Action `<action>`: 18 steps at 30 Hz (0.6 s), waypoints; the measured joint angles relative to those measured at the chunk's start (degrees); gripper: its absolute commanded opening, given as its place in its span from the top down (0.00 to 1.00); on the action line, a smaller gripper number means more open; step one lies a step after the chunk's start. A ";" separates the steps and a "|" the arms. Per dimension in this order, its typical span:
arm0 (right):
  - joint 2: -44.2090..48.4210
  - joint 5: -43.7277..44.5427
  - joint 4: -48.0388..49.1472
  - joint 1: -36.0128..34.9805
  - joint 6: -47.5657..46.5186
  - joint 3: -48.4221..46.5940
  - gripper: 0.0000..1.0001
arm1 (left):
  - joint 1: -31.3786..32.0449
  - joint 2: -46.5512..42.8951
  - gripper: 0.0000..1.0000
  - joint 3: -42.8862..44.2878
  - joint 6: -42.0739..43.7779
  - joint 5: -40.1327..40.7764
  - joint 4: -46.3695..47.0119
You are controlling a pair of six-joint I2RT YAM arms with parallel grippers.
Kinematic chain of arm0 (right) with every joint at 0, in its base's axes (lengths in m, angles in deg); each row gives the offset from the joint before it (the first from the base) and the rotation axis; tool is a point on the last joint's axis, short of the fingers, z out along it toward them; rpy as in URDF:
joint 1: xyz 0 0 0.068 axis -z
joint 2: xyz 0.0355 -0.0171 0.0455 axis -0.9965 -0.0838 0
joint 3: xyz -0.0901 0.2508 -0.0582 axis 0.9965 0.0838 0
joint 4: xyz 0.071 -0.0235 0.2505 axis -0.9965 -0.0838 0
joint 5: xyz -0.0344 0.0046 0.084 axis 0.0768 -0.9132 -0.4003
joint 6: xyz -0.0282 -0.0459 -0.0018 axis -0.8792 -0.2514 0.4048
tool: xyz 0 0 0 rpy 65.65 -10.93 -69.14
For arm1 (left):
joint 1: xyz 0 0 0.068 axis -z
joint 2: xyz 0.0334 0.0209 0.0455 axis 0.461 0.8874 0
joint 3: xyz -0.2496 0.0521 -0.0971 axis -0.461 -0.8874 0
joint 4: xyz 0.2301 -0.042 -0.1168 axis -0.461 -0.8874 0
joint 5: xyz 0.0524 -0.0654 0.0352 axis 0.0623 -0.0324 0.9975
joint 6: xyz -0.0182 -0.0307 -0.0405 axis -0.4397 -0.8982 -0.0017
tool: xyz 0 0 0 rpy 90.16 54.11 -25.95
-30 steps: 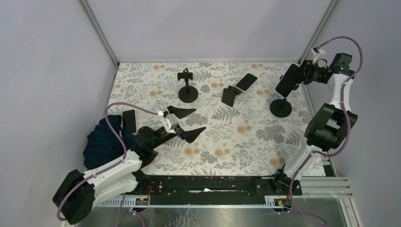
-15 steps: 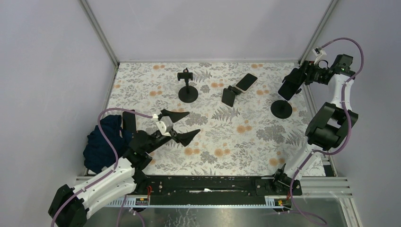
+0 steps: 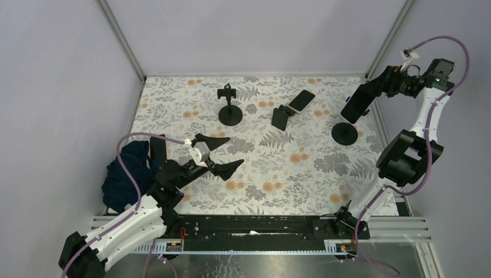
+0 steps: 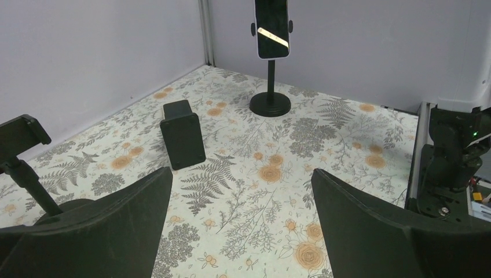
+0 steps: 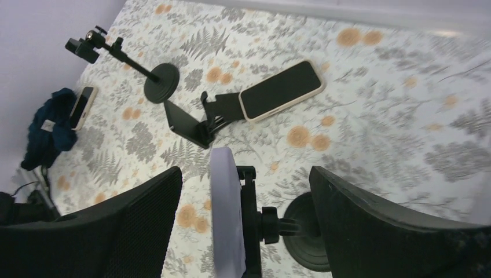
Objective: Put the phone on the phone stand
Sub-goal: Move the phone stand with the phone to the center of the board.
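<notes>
At the far right edge of the counter, close to the corner: phone (image 3: 355,103) clamped high on the phone stand (image 3: 344,133), round base flat on the floral surface. Shows upright and dark-screened in the left wrist view, edge-on between the clamp arms in the right wrist view. Looks properly seated and carried by the stand alone.

Above it hovers the right gripper (image 5: 243,172), fingers spread wide, grasping nothing; straddles the phone without visible contact on either side. Near the left front of the counter hangs the left gripper (image 3: 234,150), likewise spread and empty, well apart from everything.

Toward the far edge, middle: second phone (image 3: 301,101) leaning on a folding rest (image 3: 281,117), plus an empty stand (image 3: 230,107) further left.

Reads as essentially done: placing finished, fingers released. Leaves, at most, lifting the right arm clear without knocking the stand.
</notes>
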 measured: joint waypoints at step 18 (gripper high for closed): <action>9.18 8.37 -6.25 -7.58 -5.90 -15.80 0.10 | -0.02 -0.50 0.01 12.00 -12.28 6.86 -13.66</action>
